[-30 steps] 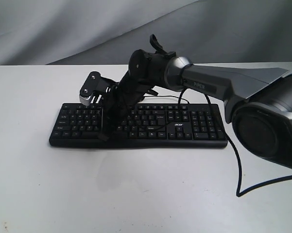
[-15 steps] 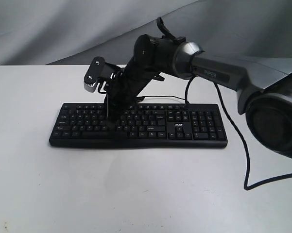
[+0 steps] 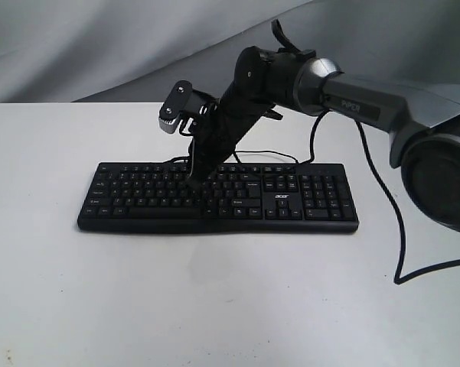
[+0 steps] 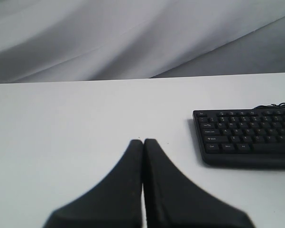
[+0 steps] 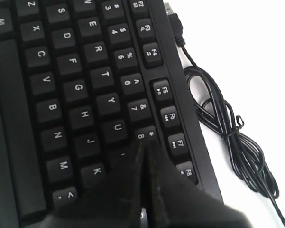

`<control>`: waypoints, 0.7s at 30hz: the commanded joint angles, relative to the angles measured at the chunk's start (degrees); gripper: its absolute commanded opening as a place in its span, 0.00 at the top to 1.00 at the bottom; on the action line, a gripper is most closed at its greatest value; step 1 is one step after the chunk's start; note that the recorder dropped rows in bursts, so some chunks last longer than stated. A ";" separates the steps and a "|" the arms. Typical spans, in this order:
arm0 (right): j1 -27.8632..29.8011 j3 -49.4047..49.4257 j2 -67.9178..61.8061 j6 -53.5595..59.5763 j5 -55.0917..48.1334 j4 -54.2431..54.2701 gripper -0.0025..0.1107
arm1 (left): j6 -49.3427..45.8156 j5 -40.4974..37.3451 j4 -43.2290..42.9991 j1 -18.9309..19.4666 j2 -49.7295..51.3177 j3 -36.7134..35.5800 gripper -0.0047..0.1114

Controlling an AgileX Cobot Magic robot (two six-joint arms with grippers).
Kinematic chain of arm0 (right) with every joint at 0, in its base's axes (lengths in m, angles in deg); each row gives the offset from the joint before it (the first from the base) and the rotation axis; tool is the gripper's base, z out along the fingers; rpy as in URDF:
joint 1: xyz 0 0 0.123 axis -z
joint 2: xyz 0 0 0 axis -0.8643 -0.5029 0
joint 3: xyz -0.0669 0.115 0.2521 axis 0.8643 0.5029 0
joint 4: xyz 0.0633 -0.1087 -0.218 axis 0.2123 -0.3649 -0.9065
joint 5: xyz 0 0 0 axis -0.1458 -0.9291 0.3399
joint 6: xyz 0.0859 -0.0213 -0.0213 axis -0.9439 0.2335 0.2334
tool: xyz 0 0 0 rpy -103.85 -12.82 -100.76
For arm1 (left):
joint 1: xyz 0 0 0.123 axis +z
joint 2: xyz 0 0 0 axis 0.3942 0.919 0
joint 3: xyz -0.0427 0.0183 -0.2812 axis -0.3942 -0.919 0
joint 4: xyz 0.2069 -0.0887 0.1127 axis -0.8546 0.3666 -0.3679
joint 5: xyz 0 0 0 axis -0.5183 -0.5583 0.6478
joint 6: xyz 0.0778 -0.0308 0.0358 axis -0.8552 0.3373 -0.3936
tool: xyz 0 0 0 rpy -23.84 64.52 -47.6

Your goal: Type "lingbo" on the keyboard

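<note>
Key on keyboard (image 5: pixel 61 95) hidden beneath right end effector (image 5: pixel 143 145), fingers (image 5: pixel 132 176) pressed together.

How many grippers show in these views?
2. The right gripper, shut, tips over the keyboard near the 8 key; the left gripper, shut, over the table beside the keyboard.

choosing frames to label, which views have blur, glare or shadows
Exterior view: soft, with a faint arm shadow on the table by the keyboard. Left wrist view: the shut left claw is blurred. Right wrist view: key legends sharp, right claw out of focus, table washed out white.
</note>
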 commanded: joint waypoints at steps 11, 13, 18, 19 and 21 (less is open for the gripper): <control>0.88 -0.21 -1.13 -0.51 -1.40 0.28 0.98 | 0.23 0.26 0.46 0.11 -0.15 -0.25 0.96; 0.88 -0.21 -1.13 -0.51 -2.45 -0.12 0.98 | 0.23 0.26 0.46 0.11 -0.15 -0.25 0.96; 1.03 -0.21 -1.13 -0.51 -3.19 -0.36 0.98 | 0.23 0.26 0.46 0.11 -0.15 -0.25 0.96; 1.03 -0.21 -1.13 -0.38 -3.18 -0.24 0.98 | 0.23 0.26 0.46 0.11 -0.15 -0.25 0.96; 1.03 -0.21 -1.23 -0.15 -3.18 -0.24 0.98 | 0.23 0.26 0.46 0.11 -0.15 -0.25 0.96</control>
